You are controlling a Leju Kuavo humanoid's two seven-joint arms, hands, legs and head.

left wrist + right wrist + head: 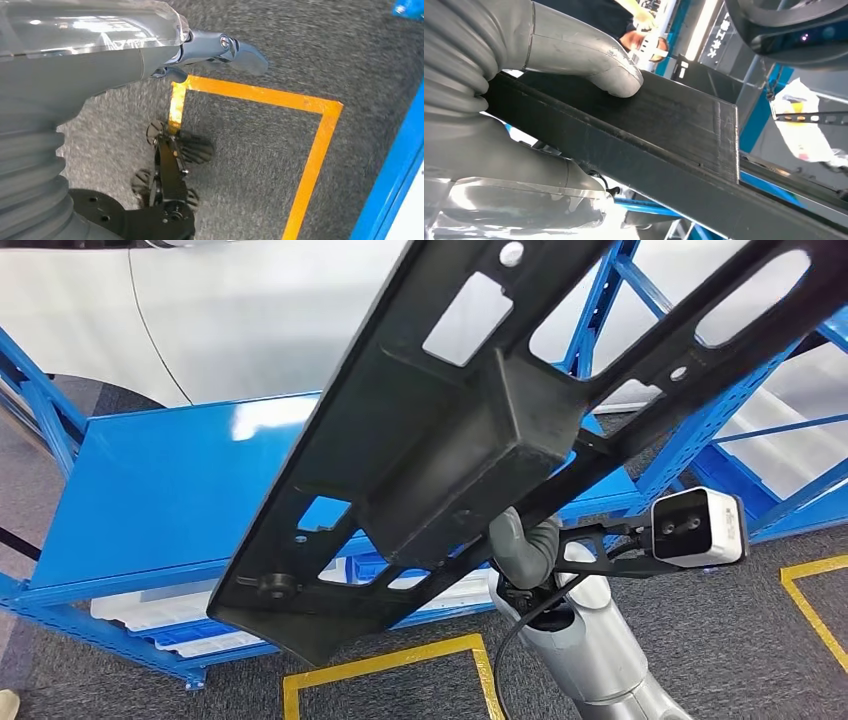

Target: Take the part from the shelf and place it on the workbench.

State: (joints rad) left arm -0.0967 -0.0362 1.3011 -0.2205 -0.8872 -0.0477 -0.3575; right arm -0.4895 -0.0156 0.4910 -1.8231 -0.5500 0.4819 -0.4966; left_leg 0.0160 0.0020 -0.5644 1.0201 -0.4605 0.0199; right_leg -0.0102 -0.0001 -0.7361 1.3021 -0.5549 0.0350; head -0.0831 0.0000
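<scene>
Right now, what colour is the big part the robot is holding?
Black. The part, gripped by the right hand, shows best in the head view.

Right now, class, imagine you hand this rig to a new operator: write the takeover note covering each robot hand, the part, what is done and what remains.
Right robot hand: grips the black part, thumb pressed on its flat side, holding it up in front of the head camera.
Left robot hand: holds nothing, hanging over the grey floor by the yellow floor marking.
Blue shelf: the part is already off it.
Done: pickup. Left: carry the part to the workbench and set it down.
</scene>
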